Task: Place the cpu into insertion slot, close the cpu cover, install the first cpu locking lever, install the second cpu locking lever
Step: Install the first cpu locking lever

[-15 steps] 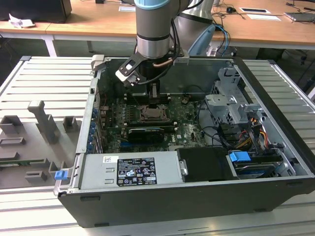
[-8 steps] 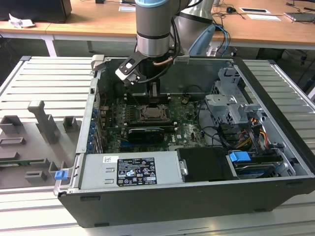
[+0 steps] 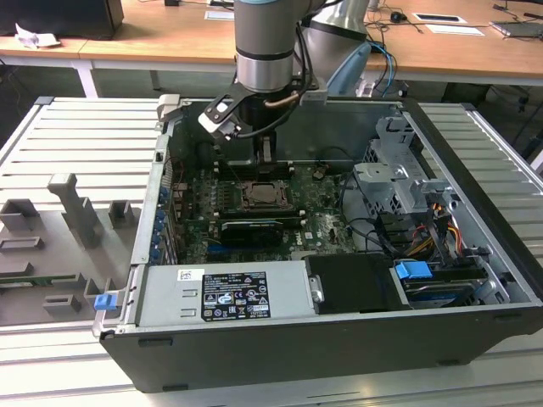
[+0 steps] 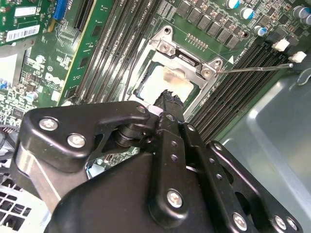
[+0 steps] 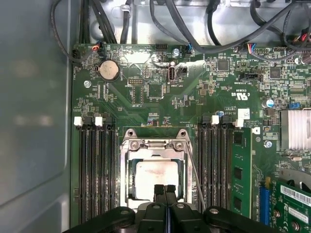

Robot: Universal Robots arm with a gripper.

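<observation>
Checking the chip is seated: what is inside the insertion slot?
The cpu lies in the insertion slot, its pale top showing through the cover. The gripper hides one edge; whatever lies beneath the cpu is covered.

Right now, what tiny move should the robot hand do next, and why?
Probably slide the shut gripper sideways to the thin wire lever. The chip already sits under the metal frame, which looks flat, while the lever sticks out loose beside it.
</observation>
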